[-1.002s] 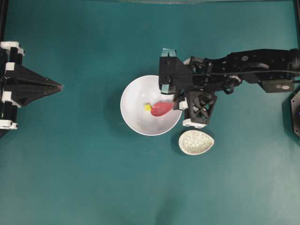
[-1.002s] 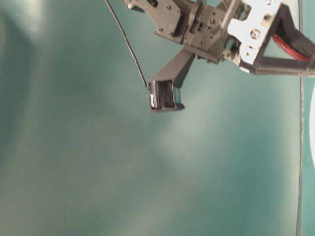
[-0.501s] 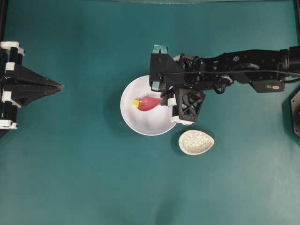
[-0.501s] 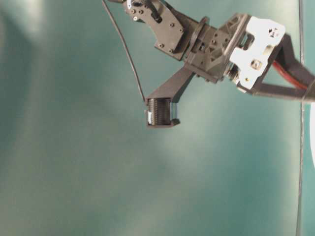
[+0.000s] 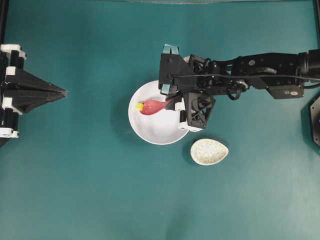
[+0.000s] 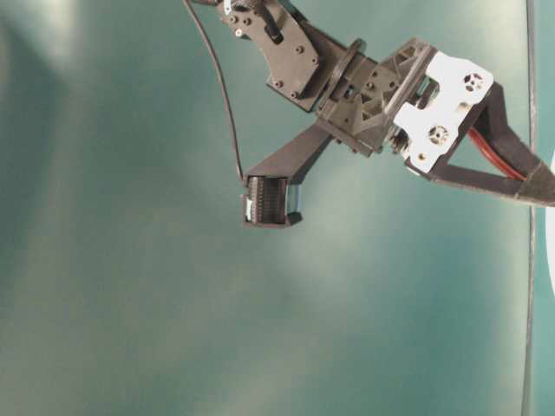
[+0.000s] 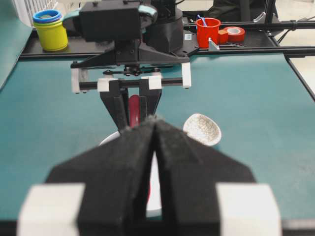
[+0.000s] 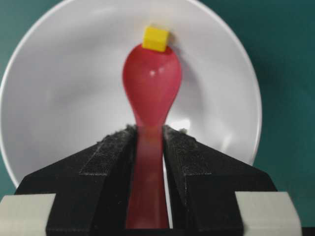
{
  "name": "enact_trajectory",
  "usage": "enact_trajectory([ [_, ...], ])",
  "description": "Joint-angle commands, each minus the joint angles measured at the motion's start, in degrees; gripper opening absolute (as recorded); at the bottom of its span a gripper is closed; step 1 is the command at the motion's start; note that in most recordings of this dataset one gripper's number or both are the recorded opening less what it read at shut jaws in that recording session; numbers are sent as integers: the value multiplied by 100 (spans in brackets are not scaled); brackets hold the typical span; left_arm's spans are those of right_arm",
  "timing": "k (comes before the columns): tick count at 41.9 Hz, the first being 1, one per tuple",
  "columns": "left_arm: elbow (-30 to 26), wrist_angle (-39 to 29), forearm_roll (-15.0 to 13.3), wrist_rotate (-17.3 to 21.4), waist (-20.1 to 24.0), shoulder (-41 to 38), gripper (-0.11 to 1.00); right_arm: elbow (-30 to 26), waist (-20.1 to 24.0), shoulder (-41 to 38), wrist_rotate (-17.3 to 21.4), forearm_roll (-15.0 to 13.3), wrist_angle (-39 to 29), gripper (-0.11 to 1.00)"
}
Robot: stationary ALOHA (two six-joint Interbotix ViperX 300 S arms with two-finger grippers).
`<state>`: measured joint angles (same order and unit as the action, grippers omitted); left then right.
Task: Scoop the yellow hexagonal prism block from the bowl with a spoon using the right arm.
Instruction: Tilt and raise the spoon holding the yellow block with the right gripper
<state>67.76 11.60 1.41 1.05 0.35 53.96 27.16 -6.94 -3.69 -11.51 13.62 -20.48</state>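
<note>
My right tool point(image 8: 149, 147) was pinching the spoon point(image 8: 151, 88) by its handle inside the bowl point(image 8: 59, 83) — yellow block point(image 8: 156, 38) sat at the scoop's tip, not yet scooped. Left tool point(image 7: 153, 147) pressed together, idle.

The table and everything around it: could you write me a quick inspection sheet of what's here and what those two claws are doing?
Surface: teal table, bare around the dishes.
Job's things: white bowl; pink-red spoon reaching into it; tiny yellow block at the spoon's tip, not in the scoop.
Clutter: speckled spoon rest beside the bowl, apart from it.
Grippers: right gripper shut on the spoon's handle; left gripper shut, holding nothing, parked at the table's edge.
Cables: thin black cable running to the right arm's camera.
Surroundings: yellow-and-blue cups, red cup, tape roll behind the table.
</note>
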Motion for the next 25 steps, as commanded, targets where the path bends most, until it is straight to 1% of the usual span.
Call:
enact_trajectory([
  [1,-62,18,9,-9,9,-44,0,-35,26,202,0,9,167,25],
  [7,-62,0,9,-9,9,-44,0,149,44,325,35,18,466,25],
  [18,-62,-9,9,-9,9,-44,0,501,105,536,44,114,958,25],
  [25,-62,-18,0,-9,9,-53,0,791,211,738,53,123,1512,25],
])
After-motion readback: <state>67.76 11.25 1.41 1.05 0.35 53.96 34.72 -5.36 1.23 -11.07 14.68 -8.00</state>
